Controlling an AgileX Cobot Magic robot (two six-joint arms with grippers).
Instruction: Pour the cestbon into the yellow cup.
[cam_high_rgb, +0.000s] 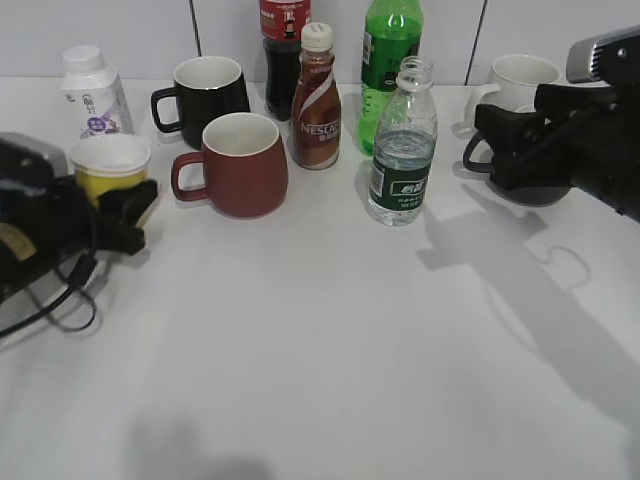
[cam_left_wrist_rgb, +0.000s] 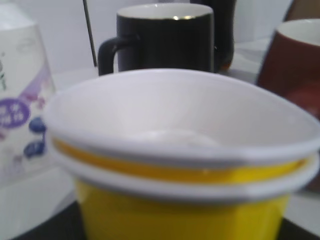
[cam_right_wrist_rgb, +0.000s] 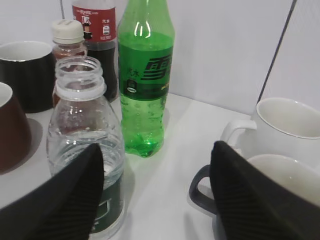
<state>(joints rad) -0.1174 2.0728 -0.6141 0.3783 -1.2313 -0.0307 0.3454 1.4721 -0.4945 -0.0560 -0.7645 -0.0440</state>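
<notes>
On the white table (cam_high_rgb: 330, 360), the two arms were the biggest things: the right gripper (cam_high_rgb: 500, 140) hung at three o'clock from the table's middle, its black fingers (cam_right_wrist_rgb: 65, 200) spread wide apart with nothing between them, and the left gripper (cam_high_rgb: 125, 215) sat at nine o'clock, dark and low. The left one was closed on the yellow cup; in the left wrist view the yellow cup (cam_left_wrist_rgb: 185, 165) filled the frame right in front of it, and its fingers barely showed. At twelve o'clock the green bottle (cam_high_rgb: 390, 60) stood tallest against the wall, with the red-labelled cola bottle (cam_high_rgb: 283, 55) just to its nine o'clock side. The dark red mug (cam_high_rgb: 240, 165) stood at eleven o'clock, the black mug (cam_high_rgb: 205, 95) behind it toward the wall. The cestbon (cam_high_rgb: 402, 145) stood upright and uncapped at one o'clock, partly filled with water, apart from the right gripper though its left finger overlapped the bottle's base in the right wrist view. The brown Nescafe bottle (cam_high_rgb: 316, 100) stood just at the cestbon's ten o'clock. A white mug (cam_high_rgb: 515, 80) and a grey mug (cam_right_wrist_rgb: 260, 190) sat at two o'clock by the right gripper. The white milk bottle (cam_high_rgb: 92, 92) stood at ten o'clock, behind the cup.
</notes>
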